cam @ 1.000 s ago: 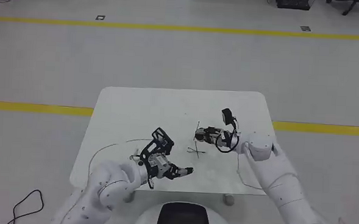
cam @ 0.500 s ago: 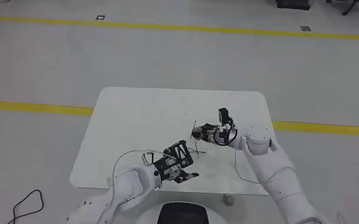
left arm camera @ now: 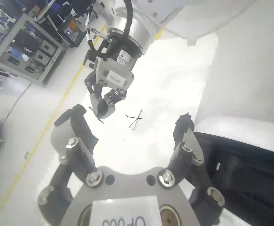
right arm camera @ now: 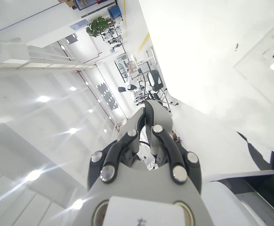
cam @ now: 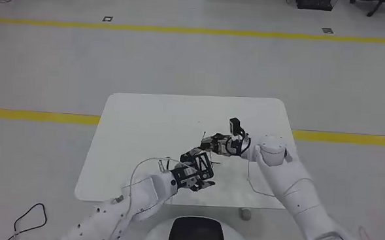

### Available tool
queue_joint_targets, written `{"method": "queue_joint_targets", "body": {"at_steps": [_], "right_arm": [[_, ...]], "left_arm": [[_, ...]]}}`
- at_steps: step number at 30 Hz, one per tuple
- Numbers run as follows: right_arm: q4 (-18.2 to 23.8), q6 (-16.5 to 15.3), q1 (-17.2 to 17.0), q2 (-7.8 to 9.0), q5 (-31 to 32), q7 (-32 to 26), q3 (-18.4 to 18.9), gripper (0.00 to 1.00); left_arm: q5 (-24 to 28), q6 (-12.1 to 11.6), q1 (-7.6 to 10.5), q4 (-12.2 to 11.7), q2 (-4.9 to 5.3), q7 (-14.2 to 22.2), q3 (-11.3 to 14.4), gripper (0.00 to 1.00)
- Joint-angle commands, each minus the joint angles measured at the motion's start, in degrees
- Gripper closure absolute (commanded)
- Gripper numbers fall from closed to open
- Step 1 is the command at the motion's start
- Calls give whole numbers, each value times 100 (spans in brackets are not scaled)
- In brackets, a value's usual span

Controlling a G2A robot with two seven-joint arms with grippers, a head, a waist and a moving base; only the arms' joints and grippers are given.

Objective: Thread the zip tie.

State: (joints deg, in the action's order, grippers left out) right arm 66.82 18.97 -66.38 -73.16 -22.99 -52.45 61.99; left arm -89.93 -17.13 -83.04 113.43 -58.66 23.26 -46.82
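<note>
My right gripper [cam: 207, 144] hangs well above the white table [cam: 147, 117], right of its middle. It is shut on a thin black zip tie [left arm camera: 100, 121], whose two short ends stick out on either side of the closed fingertips [right arm camera: 149, 107]. My left gripper [left arm camera: 130, 114] is open and holds nothing. It sits close in front of the right one, nearer the table's front edge [cam: 201, 173]. Two more black zip ties [left arm camera: 136, 119] lie crossed on the table, between the two grippers.
The table's front edge runs just in front of the left gripper. A thin pale cable [cam: 251, 185] hangs over the table's right front part from the right arm. The far and left parts of the tabletop are bare.
My left arm has swung right and forward, and its open gripper now sits close to the right gripper. The right gripper has shifted a little left, still shut on the zip tie.
</note>
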Motion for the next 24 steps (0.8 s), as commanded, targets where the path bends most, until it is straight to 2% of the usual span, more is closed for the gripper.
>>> {"method": "queue_joint_targets", "body": {"at_steps": [1, 8, 9, 10, 11, 13, 15, 18, 21, 24], "right_arm": [[-70, 51, 23, -11, -134, -41, -36, 100], [-78, 51, 30, -12, -145, -41, -38, 100], [-60, 21, 3, -14, -171, 5, -37, 100], [-36, 19, -35, -17, -213, 62, -39, 100], [-15, 51, -49, -17, -241, 102, -39, 100], [-11, 51, -69, -16, -360, 126, -24, 100], [-36, 51, -66, -13, -438, 115, -33, 100], [-118, 51, -37, -6, -563, 70, -76, 100], [-181, 51, 4, 0, -667, -16, -123, 100], [-181, 51, 4, 0, -667, -16, -123, 100]], "left_arm": [[-2, 216, 367, -96, 126, 83, 277, 0], [-2, 216, 367, -96, 126, 83, 277, 0], [-2, 153, 392, -108, 130, 67, 296, 0], [-2, 54, 454, -140, 140, 54, 325, 0], [-2, 51, 509, -193, 155, 92, 340, 0], [-2, -111, 761, -242, 221, 258, 476, 0], [-2, -33, 939, -286, 287, 363, 640, 0], [-2, 246, 1203, -417, 403, 360, 954, 0], [-2, 822, 1389, -564, 506, 79, 1263, 0], [-2, 822, 1389, -564, 506, 79, 1263, 0]]}}
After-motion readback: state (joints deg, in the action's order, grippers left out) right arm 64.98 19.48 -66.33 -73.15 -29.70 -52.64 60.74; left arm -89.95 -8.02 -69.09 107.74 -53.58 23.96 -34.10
